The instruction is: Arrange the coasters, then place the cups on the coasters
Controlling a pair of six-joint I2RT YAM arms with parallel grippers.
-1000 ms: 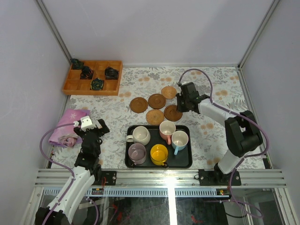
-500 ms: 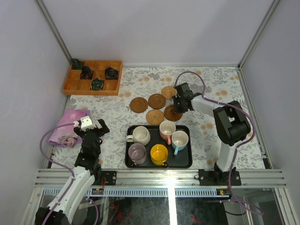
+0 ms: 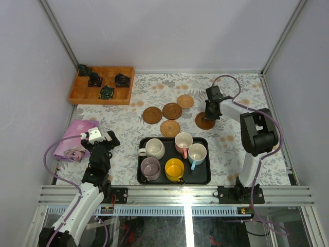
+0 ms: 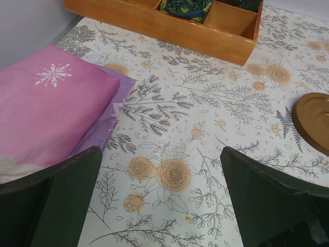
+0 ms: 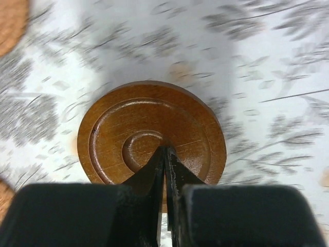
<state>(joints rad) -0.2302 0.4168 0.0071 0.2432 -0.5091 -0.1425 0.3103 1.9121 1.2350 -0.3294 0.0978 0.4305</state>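
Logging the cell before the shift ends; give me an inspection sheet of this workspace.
Surface: floral tablecloth, flat.
Job's things: four coasters clustered mid-table, a fifth coaster apart on the right; five cups in the black tray.
Clutter: wooden box, pink cloth, far left.
Grippers: left gripper open, empty; right gripper shut, tips on the fifth coaster.
Cables: purple cables, loose loops, no snag seen.
Surroundings: pale walls, metal frame.

Cups (image 3: pixel 174 169) in tray (image 3: pixel 207 176), coasters (image 3: pixel 171 110) behind — box (image 3: pixel 82 95) far-left
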